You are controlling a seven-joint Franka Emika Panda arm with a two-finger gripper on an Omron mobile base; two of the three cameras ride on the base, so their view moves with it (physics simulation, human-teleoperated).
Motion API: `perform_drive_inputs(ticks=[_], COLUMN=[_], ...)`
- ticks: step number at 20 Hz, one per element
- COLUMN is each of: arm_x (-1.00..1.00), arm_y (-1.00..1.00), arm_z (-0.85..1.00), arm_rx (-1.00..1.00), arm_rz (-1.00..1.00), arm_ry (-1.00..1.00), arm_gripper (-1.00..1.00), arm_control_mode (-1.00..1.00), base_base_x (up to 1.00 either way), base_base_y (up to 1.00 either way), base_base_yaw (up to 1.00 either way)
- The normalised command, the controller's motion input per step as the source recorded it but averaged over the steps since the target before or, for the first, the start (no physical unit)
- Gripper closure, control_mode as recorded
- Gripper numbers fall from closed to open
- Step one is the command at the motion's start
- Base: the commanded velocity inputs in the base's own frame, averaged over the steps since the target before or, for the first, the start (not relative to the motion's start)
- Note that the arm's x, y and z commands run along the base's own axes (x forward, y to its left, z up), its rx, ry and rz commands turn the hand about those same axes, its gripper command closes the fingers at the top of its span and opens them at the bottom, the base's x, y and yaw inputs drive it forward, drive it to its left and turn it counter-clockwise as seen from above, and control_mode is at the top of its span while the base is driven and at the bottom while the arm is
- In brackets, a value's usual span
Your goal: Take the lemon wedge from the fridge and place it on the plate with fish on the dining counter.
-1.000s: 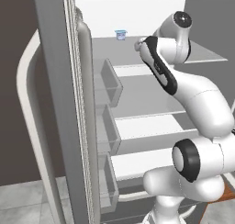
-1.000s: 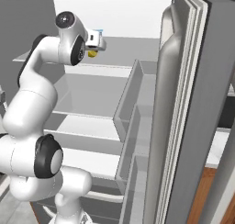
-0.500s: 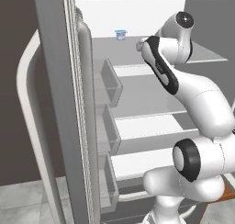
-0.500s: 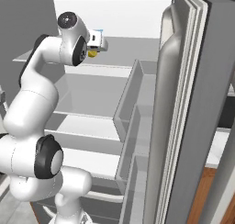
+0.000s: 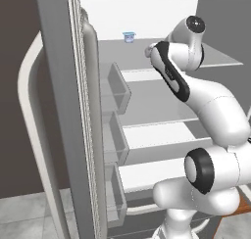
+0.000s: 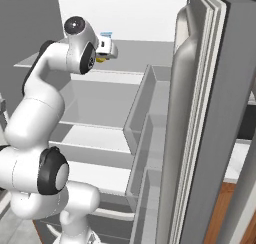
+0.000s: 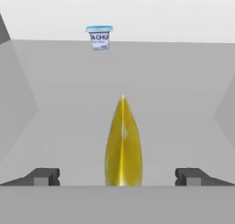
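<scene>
White fridge (image 5: 162,93) interior w/ glass shelves is filling the background; both doors are standing open, each showing 3 door bins, 1 door at each side of the base views. 1 arm is reaching onto the top shelf. 1 tool (image 7: 117,177) is hanging w/ its 2 fingertips (image 7: 43,176) wide apart, not touching anything. 1 lemon wedge (image 7: 122,142) is lying on the shelf floor between them, thin edge up, pointing toward 12 o'clock in the hand view; in the right base view it is peeking out yellow (image 6: 101,59) just under the hand. 1 small pale blue cup (image 7: 99,36) is standing upright at 12 o'clock, well behind the wedge near the back wall. Its label is carrying dark lettering, only partly readable.
</scene>
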Motion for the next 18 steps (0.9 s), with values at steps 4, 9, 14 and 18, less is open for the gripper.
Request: perform_drive_inputs(ticks=[4,9,14,18], arm_x=[0.20,0.36,0.14,-0.01], arm_y=[-0.03,-0.09,-0.01,0.00], arm_z=[-0.05,0.00,-0.02,-0.17], arm_rx=[0.00,0.00,0.00,0.00], arm_rz=[0.00,-0.01,0.00,0.00], arm_ry=[0.00,0.00,0.02,0.04], arm_gripper=[-1.00,-1.00,-1.00,-1.00], arm_control_mode=[-1.00,-1.00,-1.00,-1.00], base_base_x=[0.00,0.00,0.00,0.00], base_base_y=[0.00,0.00,0.00,0.00], base_base_yaw=[0.00,0.00,0.00,0.00])
